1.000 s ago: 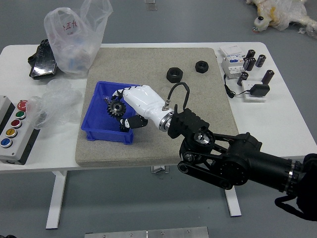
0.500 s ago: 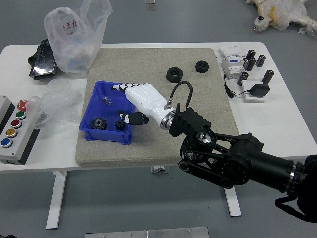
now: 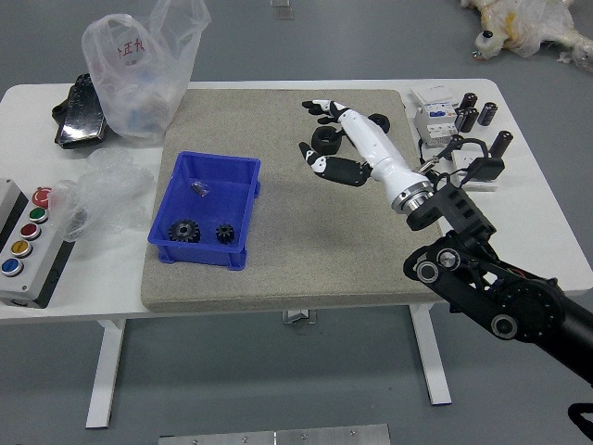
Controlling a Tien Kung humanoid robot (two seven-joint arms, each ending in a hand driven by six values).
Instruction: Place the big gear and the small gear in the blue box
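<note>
Across the beige mat, the right hand has withdrawn from the blue box, fingers spread and empty, leaving the big gear and small gear inside its near end, so placement looks complete.

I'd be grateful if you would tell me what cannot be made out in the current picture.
All in the head view:
- Right black ring: lower part hidden by the right hand.
- Clear item in the blue box: too small to identify.
- Button panel: cut off by the left edge.
- Dark thing, lower-left corner: nearly all beyond the bottom edge.
</note>
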